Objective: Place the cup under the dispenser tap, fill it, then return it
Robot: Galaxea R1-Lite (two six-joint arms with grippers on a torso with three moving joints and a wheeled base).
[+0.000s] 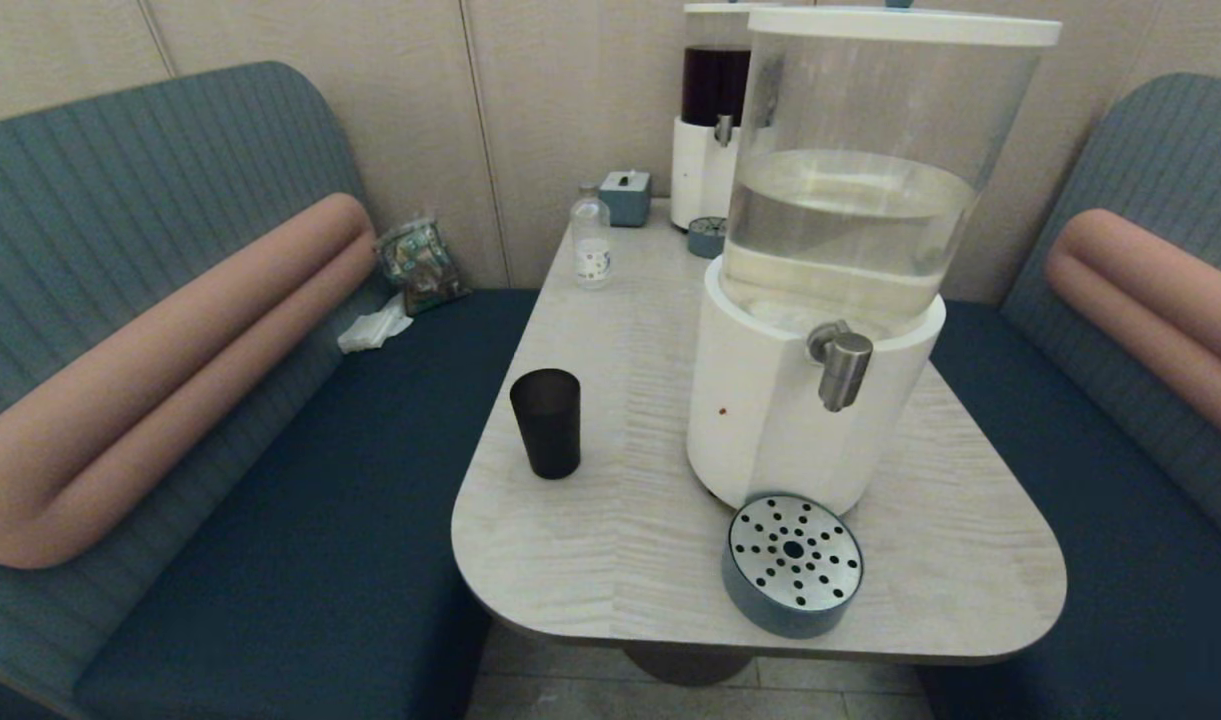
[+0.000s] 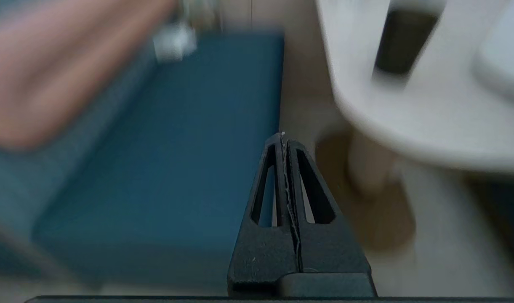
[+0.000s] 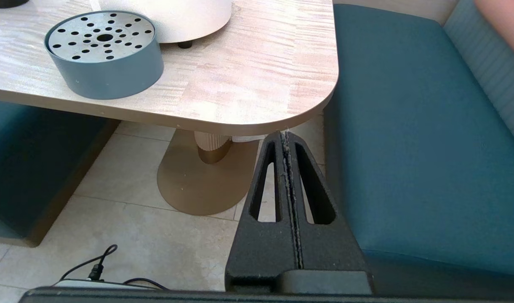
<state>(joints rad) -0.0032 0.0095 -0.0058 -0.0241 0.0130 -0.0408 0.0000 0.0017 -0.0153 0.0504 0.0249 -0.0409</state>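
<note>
The black tapered cup (image 1: pixel 546 423) stands upright near the table's left edge, well left of the big white-based dispenser (image 1: pixel 782 420). The brushed-steel tap (image 1: pixel 842 366) juts from the dispenser's front, above a round blue drip tray (image 1: pixel 793 565) with a perforated steel top. Neither arm shows in the head view. My left gripper (image 2: pixel 283 136) is shut and empty, low beside the table over the blue bench, with the cup (image 2: pixel 398 44) a dark blur beyond. My right gripper (image 3: pixel 285 135) is shut and empty, below the table's near right corner.
A small clear labelled bottle (image 1: pixel 591 240), a blue box (image 1: pixel 625 196) and a second dispenser (image 1: pixel 707 120) with dark liquid stand at the table's far end. Blue benches (image 1: pixel 300 520) flank the table (image 1: pixel 610 560). Its gold pedestal base (image 3: pixel 198 181) stands on tiled floor, with a cable (image 3: pixel 101 269) nearby.
</note>
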